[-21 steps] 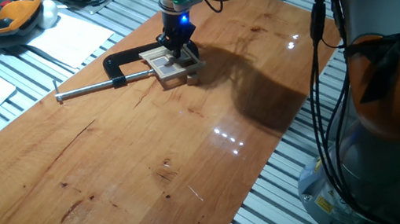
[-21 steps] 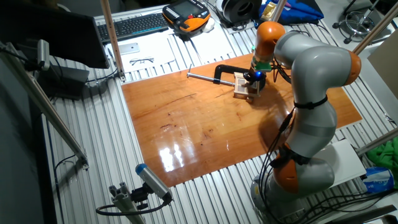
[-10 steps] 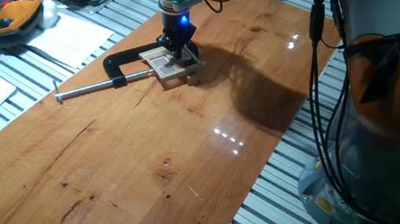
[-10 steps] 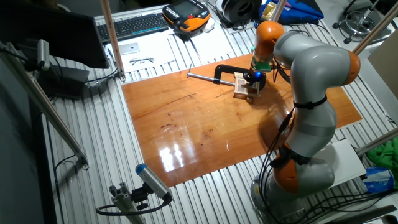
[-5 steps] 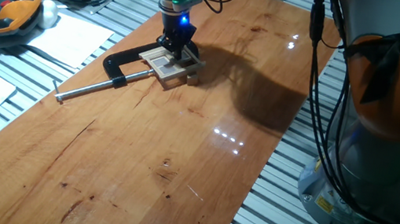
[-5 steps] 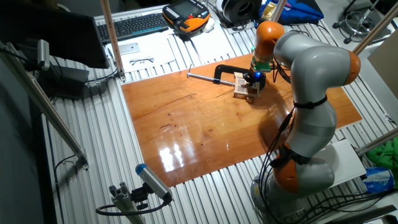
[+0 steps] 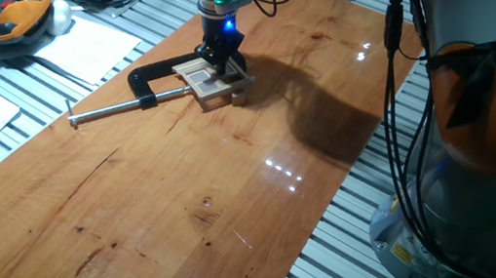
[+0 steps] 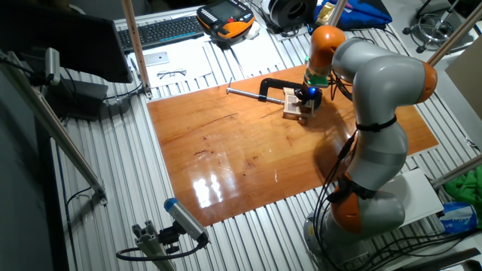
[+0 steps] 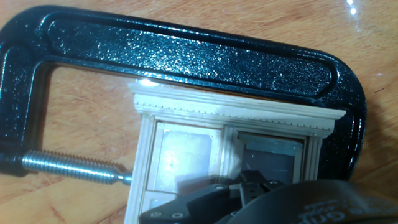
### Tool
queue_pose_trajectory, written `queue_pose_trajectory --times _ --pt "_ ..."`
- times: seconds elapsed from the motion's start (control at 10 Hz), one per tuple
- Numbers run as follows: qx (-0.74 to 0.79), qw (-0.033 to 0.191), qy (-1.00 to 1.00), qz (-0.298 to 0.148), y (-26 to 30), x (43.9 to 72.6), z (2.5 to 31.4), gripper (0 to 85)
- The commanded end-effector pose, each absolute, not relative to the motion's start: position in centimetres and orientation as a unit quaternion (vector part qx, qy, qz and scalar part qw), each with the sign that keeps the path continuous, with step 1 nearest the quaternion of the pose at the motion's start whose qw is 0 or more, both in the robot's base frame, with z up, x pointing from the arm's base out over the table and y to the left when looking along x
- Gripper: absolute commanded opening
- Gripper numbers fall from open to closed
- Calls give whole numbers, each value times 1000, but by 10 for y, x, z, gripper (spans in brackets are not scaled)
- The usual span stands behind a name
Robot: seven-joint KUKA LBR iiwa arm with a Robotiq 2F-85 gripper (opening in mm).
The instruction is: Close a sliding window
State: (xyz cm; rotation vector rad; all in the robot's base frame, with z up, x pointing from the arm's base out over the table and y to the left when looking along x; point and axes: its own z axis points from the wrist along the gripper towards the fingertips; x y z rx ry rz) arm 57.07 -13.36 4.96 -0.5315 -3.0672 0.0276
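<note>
We look for a change over the last two seconds and find none: in both fixed views the gripper [image 7: 218, 59] stays planted on the window [image 7: 206, 79], and neither it nor the arm [image 8: 380, 113] has shifted. The window lies flat on the desk [image 7: 223, 175] near its far edge, held in the black clamp [image 7: 151, 77], whose screw rod [image 7: 124, 108] sticks out toward the desk's left side. In the hand view the clamp's frame arches around the window's top moulding and the screw tip presses on the left side of the wooden frame; two panes show, and the gripper body hides the lower part. The jaws are together. We judge that the stillness means either the push on the sash has stalled or the sash has already reached the end of its travel; the pictures do not let us say which, since the sash position under the gripper is out of sight.
</note>
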Motion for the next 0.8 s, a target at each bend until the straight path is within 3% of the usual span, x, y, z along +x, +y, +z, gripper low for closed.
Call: queue_pose_trajectory --times 0.0,0.7 --pt "-172 15 -985 8 -133 570 51 0" --pt "-174 13 -985 7 -131 568 52 0"
